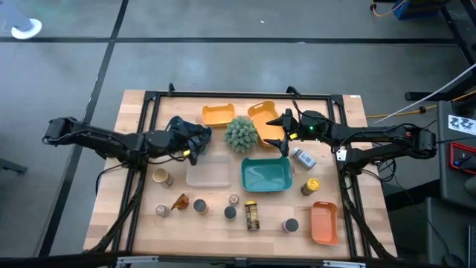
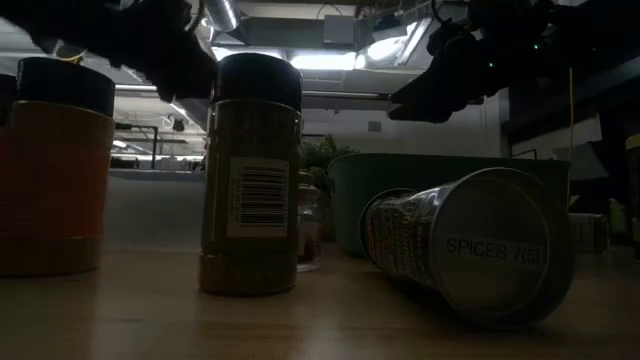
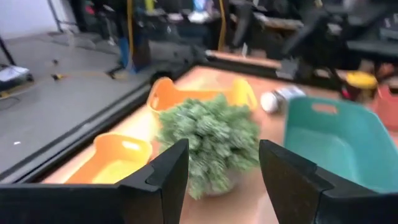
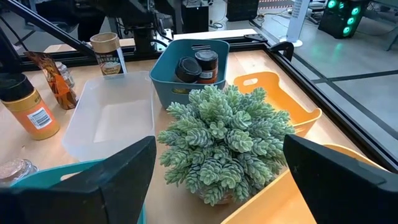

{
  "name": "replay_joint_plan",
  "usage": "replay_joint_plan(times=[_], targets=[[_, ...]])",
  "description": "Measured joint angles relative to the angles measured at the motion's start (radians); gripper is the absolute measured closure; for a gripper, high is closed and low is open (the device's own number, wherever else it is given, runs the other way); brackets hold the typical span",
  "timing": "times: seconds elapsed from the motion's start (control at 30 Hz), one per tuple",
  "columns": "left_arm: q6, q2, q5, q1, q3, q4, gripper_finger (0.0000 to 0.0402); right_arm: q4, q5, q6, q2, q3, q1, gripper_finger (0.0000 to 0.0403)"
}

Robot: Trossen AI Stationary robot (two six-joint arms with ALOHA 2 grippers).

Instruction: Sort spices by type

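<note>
Both grippers hovered beside the spiky green plant point(image 1: 241, 133). The left gripper point(image 1: 199, 138) stood partly spread, gripping nothing; the right gripper point(image 1: 283, 132) gaped wide and empty. Most spice jars point(image 1: 251, 215) lay well apart from either, along the table's near edge.

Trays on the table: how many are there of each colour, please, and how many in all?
Orange trays: 3
Teal tray: 1
Dark blue bin: 1
Clear tray: 1
Total: 6
</note>
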Motion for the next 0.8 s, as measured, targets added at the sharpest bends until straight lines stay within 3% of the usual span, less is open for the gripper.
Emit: replay_joint_plan(times=[0.2,0.33,0.5,0.8], targets=[[-0.053,-0.003,0.004,-0.044,0.18,-0.35,0.0225,-0.006,0.0,0.0,0.0,0.0,0.0,0.0052],[-0.135,-0.003,0.004,-0.058,0.249,-0.488,0.0224,-0.006,0.0,0.0,0.0,0.0,0.0,0.0052],[-0.18,-0.003,0.004,-0.056,0.262,-0.513,0.0208,-0.006,0.0,0.0,0.0,0.0,0.0,0.0052],[-0.274,-0.003,0.004,-0.012,0.263,-0.563,0.0137,-0.006,0.0,0.0,0.0,0.0,0.0,0.0052]])
